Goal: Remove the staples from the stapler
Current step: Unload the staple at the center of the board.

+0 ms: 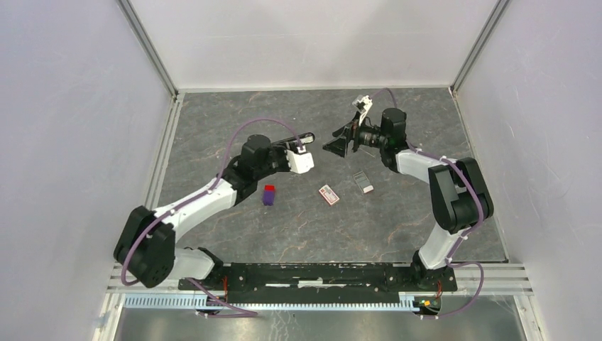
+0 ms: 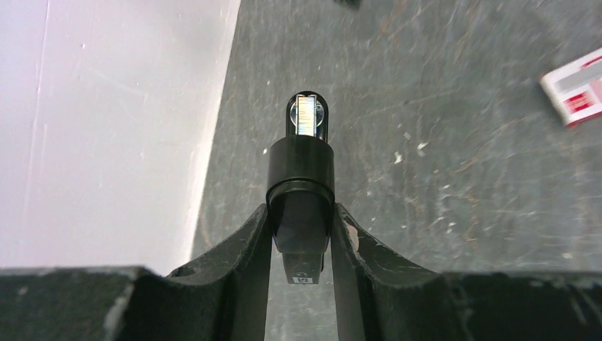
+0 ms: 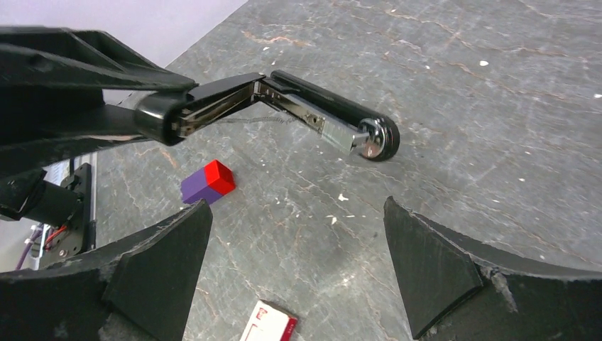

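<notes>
Clearly, left jaws pinch the opened stapler (image 3: 332, 104), staples (image 2: 307, 116) in its rail; right jaws stand spread.

Top cam sits high behind the arm bases, looks down on whole table (image 1: 284, 227). Left wrist cam is very close, sighting along the stapler (image 2: 301, 177); right wrist cam faces it side-on, shares red-purple block (image 3: 207, 182) with top.

The stapler (image 3: 334, 99) is black, the block (image 3: 207, 182) red-and-purple, the table (image 3: 461, 106) grey and veined.
</notes>
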`<action>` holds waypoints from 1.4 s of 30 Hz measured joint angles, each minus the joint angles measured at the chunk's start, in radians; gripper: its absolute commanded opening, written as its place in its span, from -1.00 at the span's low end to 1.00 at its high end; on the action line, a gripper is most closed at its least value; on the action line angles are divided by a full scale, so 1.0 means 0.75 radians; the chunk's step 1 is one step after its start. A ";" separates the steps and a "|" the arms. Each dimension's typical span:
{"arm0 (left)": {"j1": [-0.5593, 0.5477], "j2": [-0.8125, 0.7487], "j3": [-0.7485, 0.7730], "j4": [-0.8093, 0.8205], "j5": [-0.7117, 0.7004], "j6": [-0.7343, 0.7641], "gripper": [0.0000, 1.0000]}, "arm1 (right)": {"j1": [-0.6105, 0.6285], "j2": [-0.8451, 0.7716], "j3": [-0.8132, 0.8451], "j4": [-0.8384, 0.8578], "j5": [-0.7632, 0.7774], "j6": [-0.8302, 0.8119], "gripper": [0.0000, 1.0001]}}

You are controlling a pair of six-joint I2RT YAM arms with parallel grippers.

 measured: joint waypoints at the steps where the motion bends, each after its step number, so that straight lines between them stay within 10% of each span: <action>1: -0.013 0.030 -0.004 0.025 -0.032 0.031 -0.96 | -0.013 0.000 0.000 -0.002 -0.002 -0.002 0.96; 30: -0.243 0.461 -0.292 0.628 -0.421 0.417 -0.96 | -0.057 0.165 0.000 -0.008 -0.014 0.049 0.96; 42: -0.160 0.164 -0.070 0.349 -0.287 0.286 -0.95 | 0.032 0.184 0.238 -0.427 -0.026 -0.323 0.96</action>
